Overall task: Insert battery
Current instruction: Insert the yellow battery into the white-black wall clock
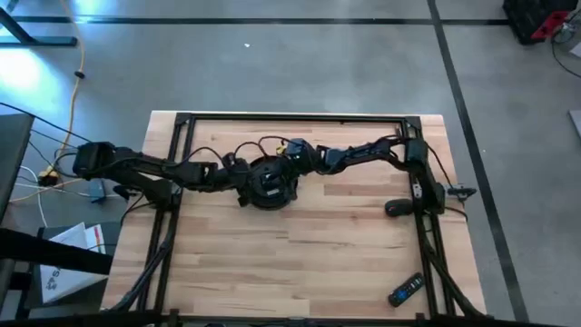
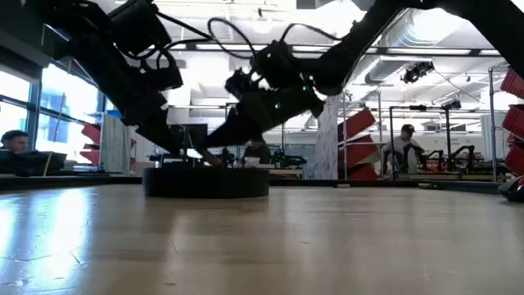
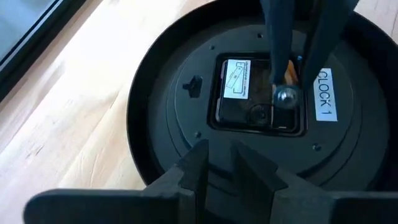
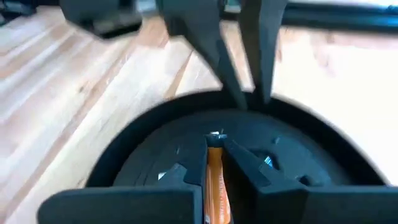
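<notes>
Battery, orange cylindrical cell (image 4: 214, 177): clamped endwise between the right gripper (image 3: 285, 78) fingers, long axis pointing down into the rectangular battery bay (image 3: 258, 96) directly beneath, silver cap leading. Round black plastic clock back (image 1: 270, 184): mid-table, face down. Left gripper (image 3: 217, 163): nearly closed, empty, over the clock rim.

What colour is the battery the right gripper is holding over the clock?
Orange, with a silver tip. The battery shows best in the right wrist view.
</notes>
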You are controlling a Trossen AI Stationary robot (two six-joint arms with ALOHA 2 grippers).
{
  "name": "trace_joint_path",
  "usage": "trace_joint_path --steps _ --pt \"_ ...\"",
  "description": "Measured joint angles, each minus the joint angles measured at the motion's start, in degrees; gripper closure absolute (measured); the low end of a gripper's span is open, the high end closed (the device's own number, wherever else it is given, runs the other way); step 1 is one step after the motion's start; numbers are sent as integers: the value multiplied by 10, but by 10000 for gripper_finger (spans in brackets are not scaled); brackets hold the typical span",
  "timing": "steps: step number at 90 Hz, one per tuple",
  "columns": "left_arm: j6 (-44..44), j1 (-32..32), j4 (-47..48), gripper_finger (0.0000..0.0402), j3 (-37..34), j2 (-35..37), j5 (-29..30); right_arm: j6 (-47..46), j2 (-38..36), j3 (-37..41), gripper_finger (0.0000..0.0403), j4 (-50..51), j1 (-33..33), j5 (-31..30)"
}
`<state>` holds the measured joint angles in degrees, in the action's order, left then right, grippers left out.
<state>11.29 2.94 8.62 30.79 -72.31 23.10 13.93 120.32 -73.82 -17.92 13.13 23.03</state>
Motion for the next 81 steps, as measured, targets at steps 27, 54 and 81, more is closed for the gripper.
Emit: trace_joint_path --steps 27,54,81 --pt "0 0 -43 349 0 0 -12 0 -32 -1 387 16 12 -10" --pt "21 -18 -223 349 -92 0 -28 -34 -34 28 387 -1 7 -17" --pt "51 -24 -356 349 -162 0 -29 -35 -34 49 387 -12 -6 -68"
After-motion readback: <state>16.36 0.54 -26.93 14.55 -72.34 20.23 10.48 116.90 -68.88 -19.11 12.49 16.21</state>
